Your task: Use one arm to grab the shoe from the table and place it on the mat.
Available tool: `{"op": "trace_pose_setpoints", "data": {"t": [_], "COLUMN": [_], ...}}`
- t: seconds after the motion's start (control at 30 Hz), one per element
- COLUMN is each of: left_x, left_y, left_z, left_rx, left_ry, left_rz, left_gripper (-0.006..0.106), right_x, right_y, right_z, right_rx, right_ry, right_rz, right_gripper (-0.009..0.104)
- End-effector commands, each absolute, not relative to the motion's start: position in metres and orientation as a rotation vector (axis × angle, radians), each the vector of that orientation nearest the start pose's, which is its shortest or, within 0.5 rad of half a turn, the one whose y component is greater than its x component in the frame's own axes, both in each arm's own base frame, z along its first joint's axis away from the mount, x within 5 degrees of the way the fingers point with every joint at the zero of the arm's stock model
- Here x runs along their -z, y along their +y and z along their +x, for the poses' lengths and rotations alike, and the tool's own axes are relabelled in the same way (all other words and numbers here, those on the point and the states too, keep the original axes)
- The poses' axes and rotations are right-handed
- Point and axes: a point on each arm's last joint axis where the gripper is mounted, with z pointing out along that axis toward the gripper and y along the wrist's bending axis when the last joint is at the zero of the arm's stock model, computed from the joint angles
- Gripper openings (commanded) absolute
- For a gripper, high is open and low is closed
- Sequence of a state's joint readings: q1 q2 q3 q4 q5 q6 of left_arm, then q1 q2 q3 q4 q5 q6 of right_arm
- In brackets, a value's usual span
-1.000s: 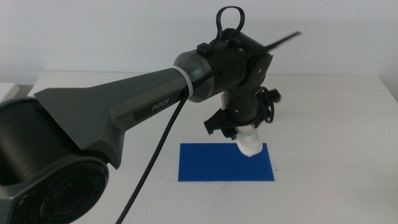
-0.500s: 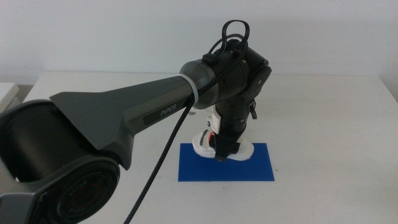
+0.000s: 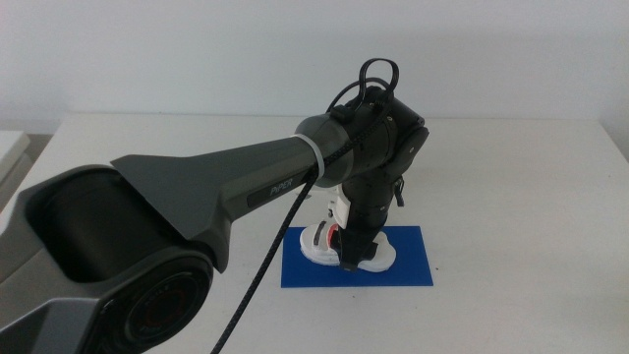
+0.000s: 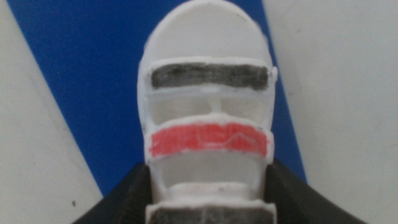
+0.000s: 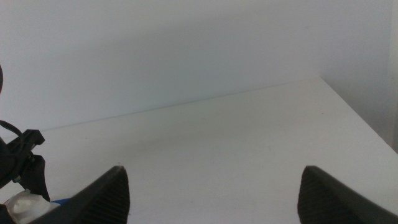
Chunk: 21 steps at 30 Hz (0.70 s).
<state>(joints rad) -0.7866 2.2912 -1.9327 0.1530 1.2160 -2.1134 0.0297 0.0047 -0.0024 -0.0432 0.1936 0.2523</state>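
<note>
My left arm (image 3: pixel 226 187) reaches in from the left over the table (image 3: pixel 521 177). Its gripper (image 3: pixel 355 252) is shut on the shoe (image 3: pixel 326 243), a small white sandal with black and red straps. The shoe lies level, low over the middle of the dark blue mat (image 3: pixel 413 265); I cannot tell if the sole touches it. In the left wrist view the shoe (image 4: pixel 208 93) sits between the two dark jaws of the left gripper (image 4: pixel 208 208), with the mat (image 4: pixel 81 81) beneath. My right gripper (image 5: pixel 217 202) is open and empty, off to the side.
The right wrist view shows bare white table (image 5: pixel 236 143), the far edge against a pale wall, and the left arm's gripper (image 5: pixel 22 165) with the shoe (image 5: pixel 17 205) at one corner. A black cable (image 3: pixel 265 256) hangs from the left arm.
The left gripper has turned and come down with the shoe, from the mat's far edge to its middle. The shoe went from pointing toward the middle camera to pointing along the mat's length.
</note>
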Motion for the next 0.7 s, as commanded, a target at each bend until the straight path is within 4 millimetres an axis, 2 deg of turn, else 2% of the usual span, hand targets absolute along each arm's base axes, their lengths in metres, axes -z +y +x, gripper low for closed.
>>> {"op": "trace_pose_setpoints", "data": {"t": [0.0,0.13,0.23,0.3,0.33,0.43,0.47,0.53,0.6,0.67], "left_x": [-0.169,-0.167,-0.166,-0.166,-0.166,-0.169,-0.174,-0.191,-0.215,-0.248], "left_y": [-0.325,-0.327,-0.328,-0.328,-0.328,-0.328,-0.328,-0.327,-0.324,-0.318], "left_z": [0.34,0.339,0.339,0.338,0.338,0.338,0.339,0.338,0.336,0.331], "left_rx": [0.08,0.085,0.087,0.084,0.084,0.09,0.11,0.17,0.241,0.34], "left_ry": [2.394,2.405,2.41,2.412,2.412,2.41,2.408,2.405,2.402,2.393], "left_rz": [-1.816,-1.838,-1.848,-1.851,-1.851,-1.85,-1.849,-1.83,-1.811,-1.764], "left_gripper": [0.001,0.013,0.03,0.046,0.062,0.087,0.094,0.094,0.094,0.094], "right_x": [-0.196,-0.196,-0.196,-0.196,-0.196,-0.196,-0.196,-0.196,-0.196,-0.196], "right_y": [0.001,0.001,0.001,0.001,0.001,0.001,0.001,0.001,0.001,0.001], "right_z": [0.056,0.056,0.056,0.056,0.056,0.056,0.056,0.056,0.056,0.056], "right_rx": [-0.167,-0.167,-0.167,-0.167,-0.167,-0.167,-0.167,-0.167,-0.167,-0.167], "right_ry": [1.666,1.666,1.666,1.666,1.666,1.666,1.666,1.666,1.666,1.666], "right_rz": [0.15,0.15,0.15,0.15,0.15,0.15,0.15,0.15,0.15,0.15], "right_gripper": [0.079,0.079,0.079,0.079,0.079,0.079,0.079,0.079,0.079,0.079]}}
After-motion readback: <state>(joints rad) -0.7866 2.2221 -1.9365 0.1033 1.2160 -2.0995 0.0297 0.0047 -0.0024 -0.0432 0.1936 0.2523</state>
